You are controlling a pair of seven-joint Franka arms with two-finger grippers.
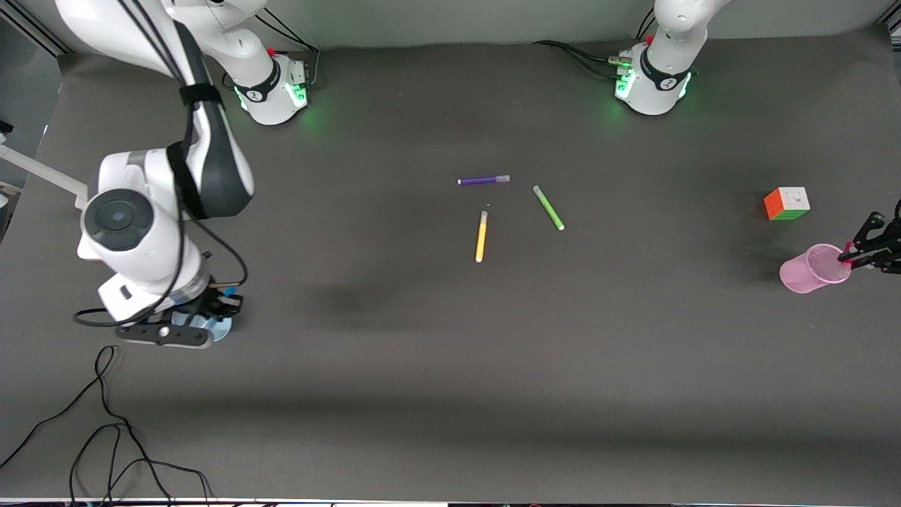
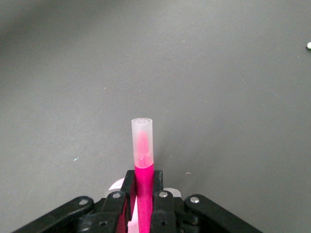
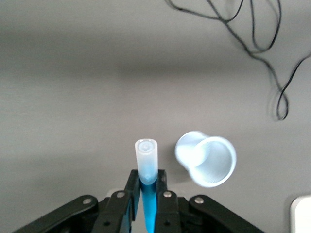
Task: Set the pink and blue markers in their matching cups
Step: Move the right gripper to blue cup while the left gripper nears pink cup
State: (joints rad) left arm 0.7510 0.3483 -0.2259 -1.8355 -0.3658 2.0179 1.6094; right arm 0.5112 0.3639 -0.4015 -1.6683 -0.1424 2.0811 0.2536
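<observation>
Left gripper [image 2: 143, 204] clamping pink marker [image 2: 143, 160] beside pink cup [image 1: 813, 268], right gripper [image 3: 147, 204] clamping blue marker [image 3: 147, 194] beside blue cup [image 3: 206, 159]

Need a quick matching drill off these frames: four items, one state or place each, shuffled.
Items
1. pink marker
2. blue marker
3. pink cup
4. cube

States
A. clamped in the right gripper, cap pointing outward
B. on the table, farther from the front camera than the pink cup
C. clamped in the left gripper
D. on the table at the left arm's end, left gripper at its rim

Pairs: 1-C, 2-A, 3-D, 4-B
</observation>
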